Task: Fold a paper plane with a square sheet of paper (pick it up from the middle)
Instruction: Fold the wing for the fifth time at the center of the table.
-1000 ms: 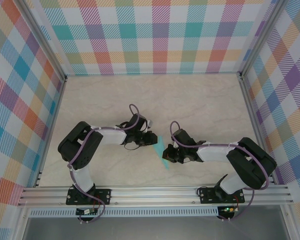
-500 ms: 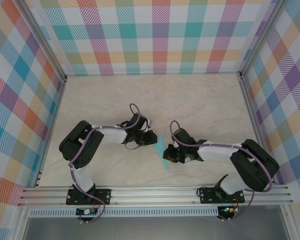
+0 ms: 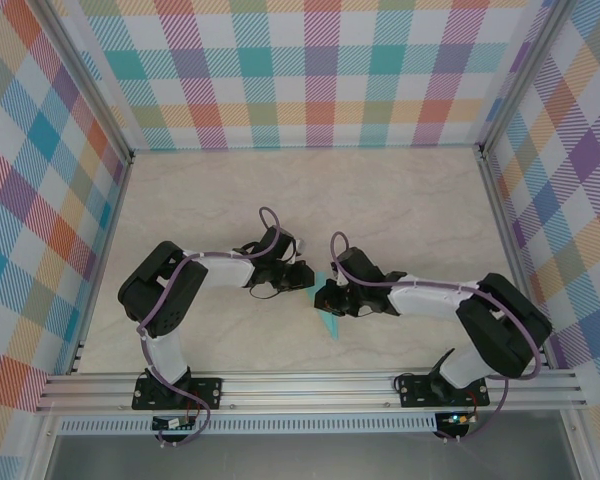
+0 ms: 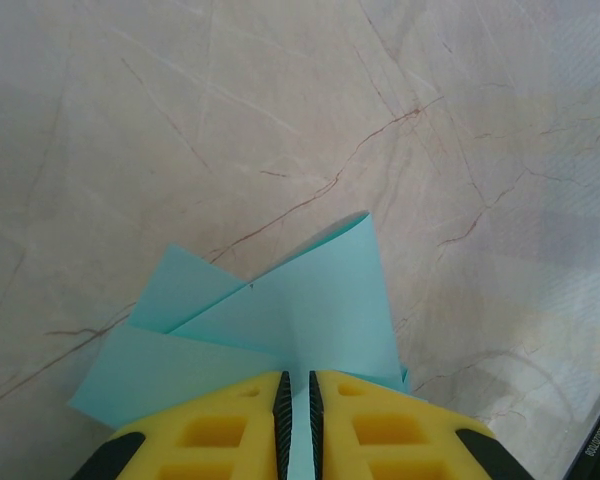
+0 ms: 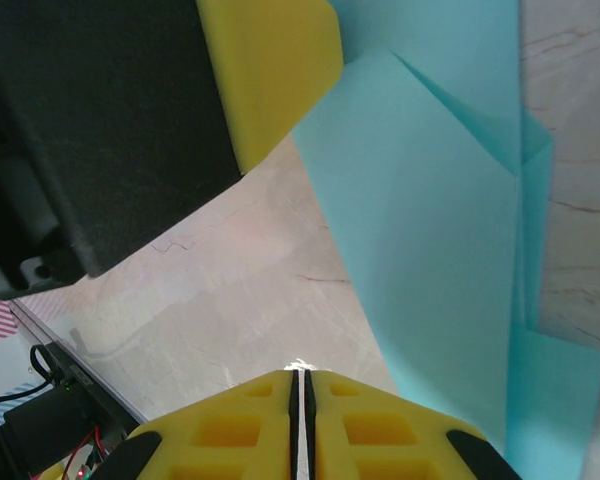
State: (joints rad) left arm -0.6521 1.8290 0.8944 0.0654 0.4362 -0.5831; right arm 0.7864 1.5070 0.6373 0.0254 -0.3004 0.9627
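the sheet of paper (image 4: pixel 280 310) is not a flat square: it shows several overlapping turquoise flaps with sharp creases, so i judge the early folds done and the task past its middle. the left gripper (image 4: pixel 298 380) is clamped on it, with a strip of paper pinched between its yellow fingers and the rest fanning out beyond them over the marble table (image 4: pixel 180 120). the right gripper (image 5: pixel 300 378) sits just beside the left gripper, its jaws pressed together with nothing visible between them, next to the sheet's long folded edge. a narrow dart shape folded along its length already shows, so only the final folds look left to do.
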